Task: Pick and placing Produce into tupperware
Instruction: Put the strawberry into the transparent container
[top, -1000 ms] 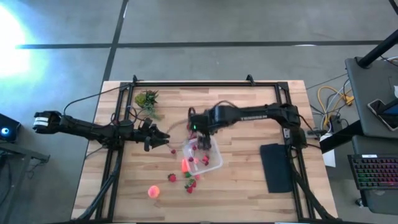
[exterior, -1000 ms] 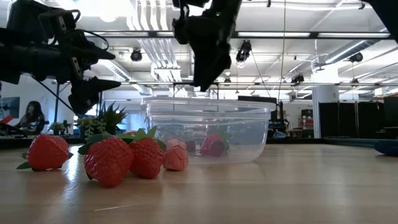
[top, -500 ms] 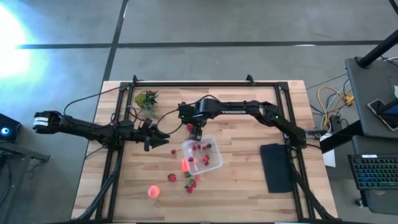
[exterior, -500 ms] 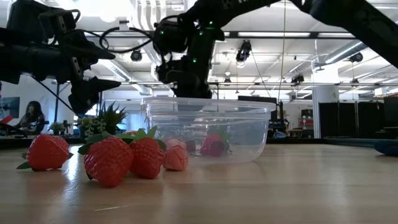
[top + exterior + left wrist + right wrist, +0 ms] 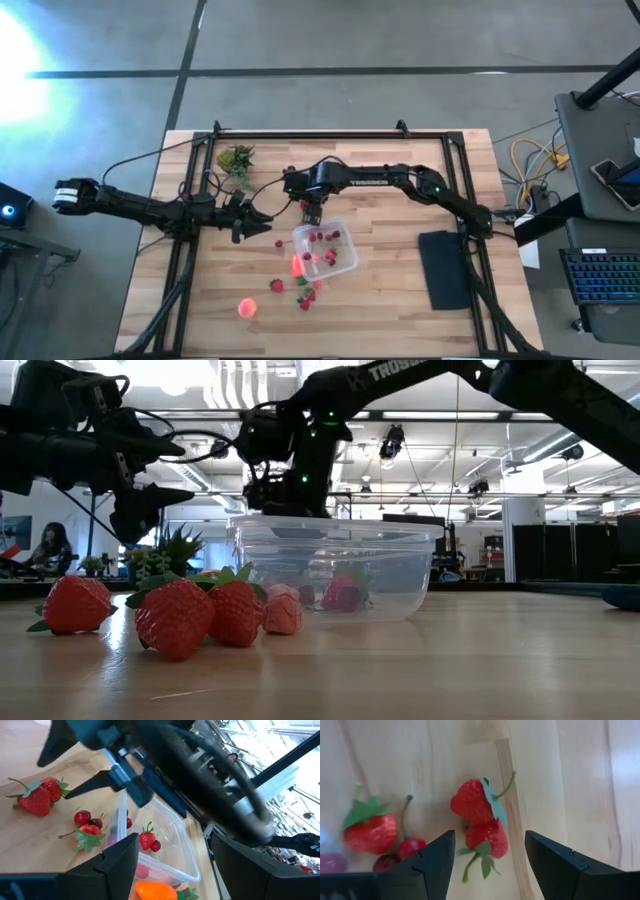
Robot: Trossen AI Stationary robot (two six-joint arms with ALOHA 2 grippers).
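The clear tupperware [image 5: 326,250] [image 5: 335,565] stands mid-table with a red strawberry and several dark cherries inside. More strawberries [image 5: 305,293] [image 5: 175,618] lie on the wood at its near side. The orange-pink fruit [image 5: 247,308] sits nearer the near-left corner. My right gripper [image 5: 308,207] [image 5: 490,865] is open, just beyond the tupperware's far-left corner. It points down over a pair of strawberries [image 5: 480,817] lying on the table and does not touch them. My left gripper [image 5: 262,222] [image 5: 175,870] waits open to the left of the tupperware.
A green leafy clump [image 5: 237,160] lies at the far left and a flat black pad [image 5: 445,268] at the right. Another strawberry [image 5: 370,832] and dark cherries [image 5: 402,852] lie beside the pair. An orange piece [image 5: 297,265] shows at the tupperware's left edge.
My right gripper has moved from above the tupperware toward the far-left, past its far-left corner, and has come down low over the strawberries lying there. The left arm and the produce have stayed put.
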